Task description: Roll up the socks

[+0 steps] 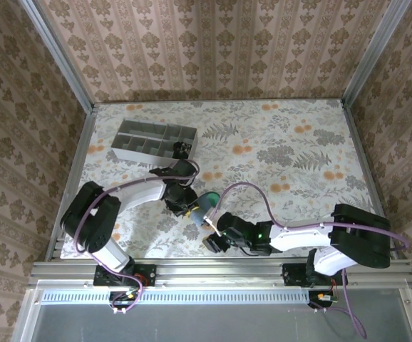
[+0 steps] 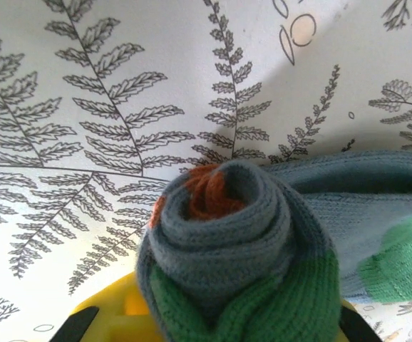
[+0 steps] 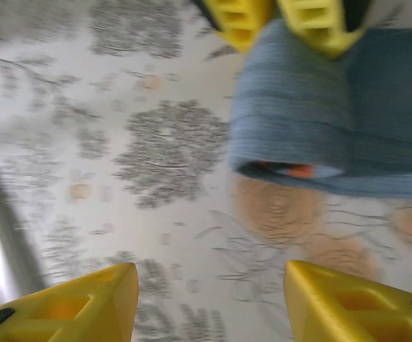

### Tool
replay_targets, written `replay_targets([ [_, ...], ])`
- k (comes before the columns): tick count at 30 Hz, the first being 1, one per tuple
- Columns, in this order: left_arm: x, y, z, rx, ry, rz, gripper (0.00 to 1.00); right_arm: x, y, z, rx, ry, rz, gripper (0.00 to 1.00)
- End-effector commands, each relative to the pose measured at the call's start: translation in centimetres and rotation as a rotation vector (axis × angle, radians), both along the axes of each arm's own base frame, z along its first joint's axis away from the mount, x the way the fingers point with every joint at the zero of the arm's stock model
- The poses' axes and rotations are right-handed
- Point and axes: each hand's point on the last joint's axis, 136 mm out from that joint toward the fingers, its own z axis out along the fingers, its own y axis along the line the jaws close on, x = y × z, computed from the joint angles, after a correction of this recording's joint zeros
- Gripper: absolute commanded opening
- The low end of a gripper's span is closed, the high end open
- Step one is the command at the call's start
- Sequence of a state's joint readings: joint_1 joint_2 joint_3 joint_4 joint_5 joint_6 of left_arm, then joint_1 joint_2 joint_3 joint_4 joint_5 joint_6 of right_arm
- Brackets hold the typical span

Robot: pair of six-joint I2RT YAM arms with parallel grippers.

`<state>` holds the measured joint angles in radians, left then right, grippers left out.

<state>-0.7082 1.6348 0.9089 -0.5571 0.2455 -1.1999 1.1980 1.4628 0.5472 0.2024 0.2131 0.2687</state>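
The teal-grey sock (image 2: 234, 235) is wound into a roll, with its orange cuff at the core and its green toe wrapped on the outside. My left gripper (image 2: 227, 324) is shut on this roll, one yellow finger on each side. A loose stretch of the sock (image 3: 334, 107) lies flat on the table beside the roll. From above, the sock (image 1: 207, 202) lies at mid-table next to my left gripper (image 1: 192, 203). My right gripper (image 3: 209, 303) stands open over bare tablecloth just short of the sock, holding nothing. It shows from above as well (image 1: 210, 226).
A grey compartment tray (image 1: 136, 137) stands at the back left, with a dark bundle (image 1: 182, 149) in its right end; whether that is the striped sock I cannot tell. Metal rails border the floral tablecloth (image 1: 299, 157).
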Motion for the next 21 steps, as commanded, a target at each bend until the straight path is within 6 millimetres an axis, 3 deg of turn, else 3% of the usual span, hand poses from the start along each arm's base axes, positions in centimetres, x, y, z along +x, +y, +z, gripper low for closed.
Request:
replay_targets([
  [1, -6.2, 6.2, -3.7, 0.306, 0.256, -0.031, 0.0, 3.4, -1.3, 0.8, -0.176, -0.208, -0.1, 0.56],
  [9, -5.8, 4.9, -3.8, 0.27, 0.285, -0.075, 0.0, 5.3, 2.7, 1.0, -0.205, -0.28, -0.066, 0.57],
  [16, -5.7, 3.9, -3.4, 0.203, 0.285, -0.081, 0.0, 7.1, 3.0, -1.7, -0.31, -0.245, -0.124, 0.53],
  [19, -5.4, 3.3, -2.9, 0.149, 0.272, -0.08, 0.0, 7.4, 2.1, -2.9, -0.321, -0.196, -0.173, 0.44],
  [21, -5.3, 3.0, -2.6, 0.116, 0.263, -0.073, 0.01, 7.2, 1.5, -3.7, -0.316, -0.142, -0.188, 0.21],
])
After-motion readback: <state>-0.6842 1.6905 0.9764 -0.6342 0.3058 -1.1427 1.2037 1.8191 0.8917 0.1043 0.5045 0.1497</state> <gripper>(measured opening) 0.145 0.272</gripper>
